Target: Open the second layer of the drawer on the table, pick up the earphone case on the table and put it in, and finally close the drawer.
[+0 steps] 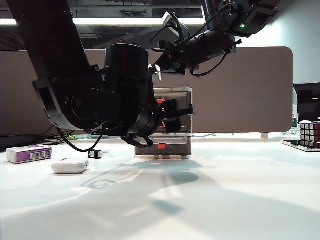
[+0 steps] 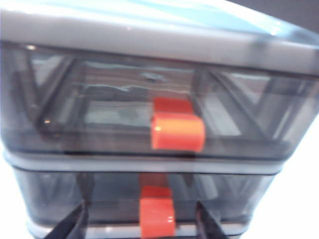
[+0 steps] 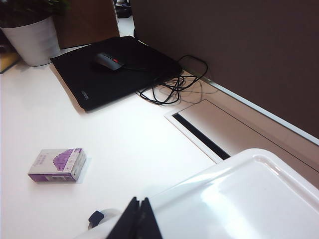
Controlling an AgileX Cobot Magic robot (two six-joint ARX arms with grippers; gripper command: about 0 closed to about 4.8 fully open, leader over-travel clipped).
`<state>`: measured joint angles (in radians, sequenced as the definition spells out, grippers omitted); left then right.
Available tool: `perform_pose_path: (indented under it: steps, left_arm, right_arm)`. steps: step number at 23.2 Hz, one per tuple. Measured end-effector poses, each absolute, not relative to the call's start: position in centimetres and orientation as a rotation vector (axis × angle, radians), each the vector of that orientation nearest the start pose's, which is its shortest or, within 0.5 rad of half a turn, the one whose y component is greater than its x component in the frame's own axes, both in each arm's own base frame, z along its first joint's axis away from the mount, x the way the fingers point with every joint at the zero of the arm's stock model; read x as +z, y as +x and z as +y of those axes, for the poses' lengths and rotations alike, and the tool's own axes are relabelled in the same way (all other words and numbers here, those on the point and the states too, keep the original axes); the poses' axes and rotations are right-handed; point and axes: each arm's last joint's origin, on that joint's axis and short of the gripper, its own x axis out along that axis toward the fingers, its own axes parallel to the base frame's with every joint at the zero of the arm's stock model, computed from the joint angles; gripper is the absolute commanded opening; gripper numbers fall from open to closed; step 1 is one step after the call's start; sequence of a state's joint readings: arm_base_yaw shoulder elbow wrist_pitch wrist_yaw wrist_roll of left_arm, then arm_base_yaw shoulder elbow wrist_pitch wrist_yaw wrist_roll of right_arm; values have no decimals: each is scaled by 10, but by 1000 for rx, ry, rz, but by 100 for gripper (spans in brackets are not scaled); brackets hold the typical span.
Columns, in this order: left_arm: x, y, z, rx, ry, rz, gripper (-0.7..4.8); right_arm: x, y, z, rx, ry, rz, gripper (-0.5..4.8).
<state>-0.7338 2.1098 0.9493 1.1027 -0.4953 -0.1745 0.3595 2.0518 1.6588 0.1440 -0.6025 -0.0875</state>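
Observation:
The drawer (image 1: pixel 173 90) stands on the table (image 1: pixel 225 200), a white-framed unit with three smoky layers and red handles. My left gripper (image 1: pixel 175 117) is right at its front. In the left wrist view that gripper (image 2: pixel 142 226) is open, and its dark fingers (image 2: pixel 75 225) stand on either side of the red handle (image 2: pixel 157 217) of the second layer (image 2: pixel 99 194), which is closed. My right gripper (image 3: pixel 138 203) is shut and empty, hovering over the unit's white top (image 3: pixel 239 199); the exterior view shows it (image 1: pixel 159 65) above the cabinet. The white earphone case (image 1: pixel 70 165) lies on the table to the left.
A white-and-purple box (image 1: pixel 29 153) (image 3: pixel 57 165) and a small black clip (image 1: pixel 94 154) (image 3: pixel 96 217) lie left of the cabinet. A Rubik's cube (image 1: pixel 310 132) sits far right. Also on the table are a black mouse pad (image 3: pixel 114 69) with a mouse, cables and a plant pot (image 3: pixel 32 40).

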Motion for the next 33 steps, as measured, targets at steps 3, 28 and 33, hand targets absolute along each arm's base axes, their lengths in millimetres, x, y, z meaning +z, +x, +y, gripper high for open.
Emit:
perform_pose_path:
  steps: [3,28,33]
  left_arm:
    - [125,309,-262,-216,-136,72,263]
    - [120,307,-266,-232,-154,84,173]
    - [120,308,-266,-232,-156,82,173]
  right_arm:
    - [271,446,185,967,-48,226,-5]
    - [266,448,185,944,-50,239,-5]
    - [266,446,189,951,-51,239,-5]
